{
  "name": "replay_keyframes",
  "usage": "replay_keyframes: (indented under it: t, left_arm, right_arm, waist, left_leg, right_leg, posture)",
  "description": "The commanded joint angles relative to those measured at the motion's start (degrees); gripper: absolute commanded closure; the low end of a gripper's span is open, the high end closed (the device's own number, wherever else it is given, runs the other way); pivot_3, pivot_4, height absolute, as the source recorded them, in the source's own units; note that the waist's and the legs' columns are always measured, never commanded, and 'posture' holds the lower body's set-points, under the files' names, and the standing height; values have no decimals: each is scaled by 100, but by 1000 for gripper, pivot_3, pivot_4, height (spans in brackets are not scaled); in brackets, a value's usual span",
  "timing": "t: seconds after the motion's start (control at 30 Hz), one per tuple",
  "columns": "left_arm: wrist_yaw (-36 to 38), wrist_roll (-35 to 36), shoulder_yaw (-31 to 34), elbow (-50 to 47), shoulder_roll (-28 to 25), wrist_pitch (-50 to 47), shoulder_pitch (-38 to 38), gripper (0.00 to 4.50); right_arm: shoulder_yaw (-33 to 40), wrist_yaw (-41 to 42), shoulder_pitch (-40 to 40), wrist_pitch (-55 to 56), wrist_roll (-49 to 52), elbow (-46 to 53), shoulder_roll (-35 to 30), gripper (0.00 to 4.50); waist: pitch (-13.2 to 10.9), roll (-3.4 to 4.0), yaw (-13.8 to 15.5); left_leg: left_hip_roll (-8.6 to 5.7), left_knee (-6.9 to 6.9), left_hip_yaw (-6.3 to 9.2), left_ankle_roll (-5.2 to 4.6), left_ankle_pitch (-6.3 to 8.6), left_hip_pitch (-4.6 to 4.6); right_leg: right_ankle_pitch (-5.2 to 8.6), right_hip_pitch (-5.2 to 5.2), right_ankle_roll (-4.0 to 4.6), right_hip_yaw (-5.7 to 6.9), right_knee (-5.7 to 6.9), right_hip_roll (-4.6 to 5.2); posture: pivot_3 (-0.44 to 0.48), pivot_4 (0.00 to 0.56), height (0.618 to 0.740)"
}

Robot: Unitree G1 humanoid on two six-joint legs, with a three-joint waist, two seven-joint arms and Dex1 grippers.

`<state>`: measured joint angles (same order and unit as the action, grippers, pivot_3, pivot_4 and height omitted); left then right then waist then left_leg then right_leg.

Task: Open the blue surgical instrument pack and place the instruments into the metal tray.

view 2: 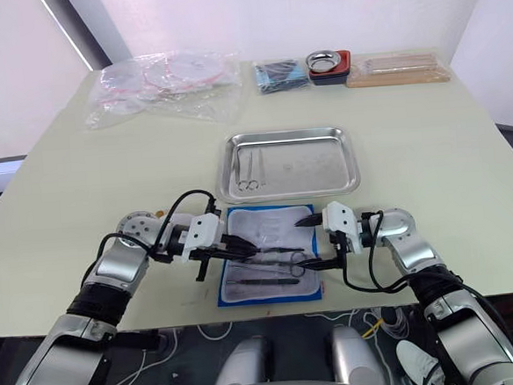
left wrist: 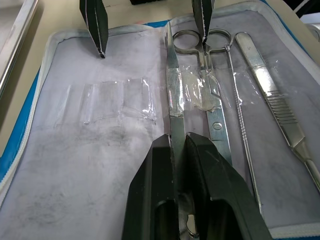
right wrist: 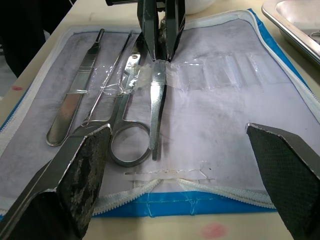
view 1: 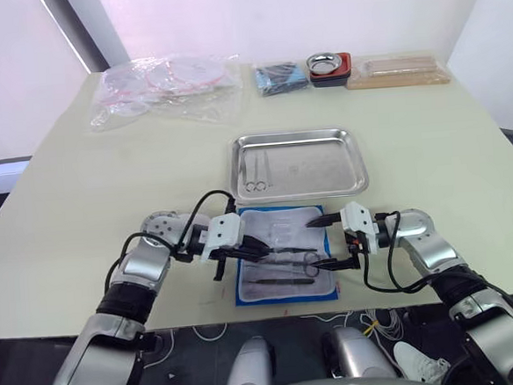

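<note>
1. The cream surface carries everything, with the robot's arms reaching in from its 6 o'clock edge.
2. The metal tray sits at the centre of the surface; three slim instruments already lie in it near its 9 o'clock end.
3. The blue surgical instrument pack lies unfolded just at 6 o'clock of the tray, pale lining up, blue border showing around the edges.
4. Clear plastic bags holding red-rimmed items rest at about 11 o'clock on the surface.
5. Along the far edge, from 12 toward 1 o'clock, sit a darker blue packet, a small metal bowl in a red holder and a pale flat box.
6. The left end effector lies over the 9 o'clock side of the pack, its black fingers pinched together on straight tweezers held under a strip of clear tape.
7. The right end effector hovers over the pack's 3 o'clock side, fingers spread wide, gripping nothing.
8. Scissors with ring handles lie just beside the tweezers, under the same tape.
9. A thin probe and a scalpel handle lie next to the scissors, toward the pack's 6 o'clock edge.
</note>
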<state>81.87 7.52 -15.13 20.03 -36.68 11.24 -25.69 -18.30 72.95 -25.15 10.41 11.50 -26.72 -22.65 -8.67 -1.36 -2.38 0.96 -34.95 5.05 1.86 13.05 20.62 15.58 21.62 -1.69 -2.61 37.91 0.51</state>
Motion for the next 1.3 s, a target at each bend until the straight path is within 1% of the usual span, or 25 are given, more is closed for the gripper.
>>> replay_keyframes:
  t: [0.03, 0.13, 0.3, 0.57, 0.77, 0.97, 1.3]
  left_arm:
    - [5, -138, -121, -117, -120, -362, 132, 4480]
    - [-19, -196, -93, -510, -317, -712, 96, 4480]
    - [-100, -147, -100, -1130, -497, -1309, 76, 4480]
    - [-112, -186, -126, -1827, -780, -1936, 92, 4480]
    - [-139, -229, -101, -2011, -991, -2285, 7, 4480]
    - [-42, -126, -69, -2237, -1214, -2584, 22, 4480]
    - [158, 55, 122, -2400, -1707, -2717, 28, 4480]
  right_arm:
    - [-339, -89, 261, -208, -634, -570, -134, 0]
    - [-377, -64, 265, -244, -666, -566, -155, 0]
    - [-429, -58, 261, -238, -709, -596, -161, 0]
    - [-467, -50, 247, -239, -735, -602, -159, 0]
    - [-490, -37, 251, -248, -737, -588, -162, 0]
    - [-500, -49, 235, -231, -749, -624, -141, 0]
    - [-517, -69, 228, -233, -747, -638, -106, 0]
  waist:
    - [0, 0, 0]
    - [0, 0, -3]
    - [-2, 1, -9]
    - [-4, 0, -15]
    - [-5, 0, -12]
    - [-6, 1, -13]
    - [-10, 2, -14]
  left_leg:
    - [0, 0, 0, 0, 0, 0]
    - [0, 0, 0, 0, 0, 0]
    - [1, 0, 1, 0, 0, 2]
    - [3, 0, 1, 0, 0, 3]
    - [6, 0, 2, 0, 0, 3]
    - [7, 0, 2, 0, 0, 3]
    - [11, 1, 2, 0, 0, 4]
  right_leg:
    - [0, 0, 0, 0, 0, 0]
    - [0, 0, 0, 0, 0, 0]
    - [0, 2, 0, 1, -1, -2]
    - [1, 3, 1, 1, -1, -3]
    - [1, 4, 1, 2, -2, -6]
    - [2, 5, 2, 1, -2, -6]
    - [2, 6, 2, 2, -3, -7]
  posture:
    - [0, 150, 740]
    - [0, 150, 740]
    - [0, 150, 740]
    - [0, 150, 740]
    - [0, 150, 740]
    - [0, 150, 740]
    - [0, 150, 740]
